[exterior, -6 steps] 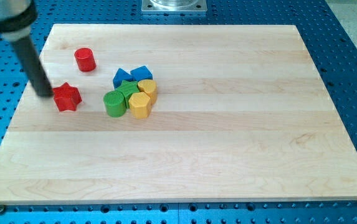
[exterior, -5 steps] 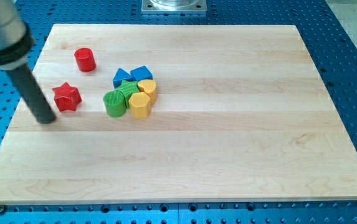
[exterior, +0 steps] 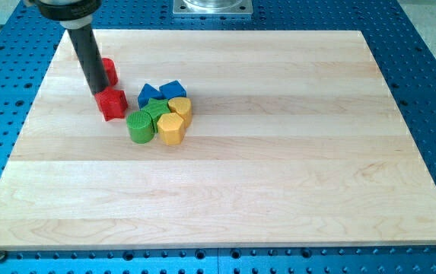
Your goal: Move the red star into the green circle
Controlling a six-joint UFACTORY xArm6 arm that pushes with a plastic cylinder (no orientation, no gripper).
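The red star [exterior: 112,103] lies on the wooden board [exterior: 225,175], just left of and above the green circle [exterior: 139,126]; a small gap shows between them. My tip [exterior: 98,90] stands at the star's upper left edge, touching it. The rod hides part of a red cylinder [exterior: 109,71] just above the star. The green circle is the front left block of a tight cluster.
The cluster also holds a second green block [exterior: 157,111], two blue blocks [exterior: 149,93] [exterior: 173,89] behind, and two yellow blocks [exterior: 179,106] [exterior: 171,129] on the view's right. Blue perforated table [exterior: 431,91] surrounds the board.
My tip swung from the star's lower left up to its upper left. The red star slid to the view's right, closer to the green circle.
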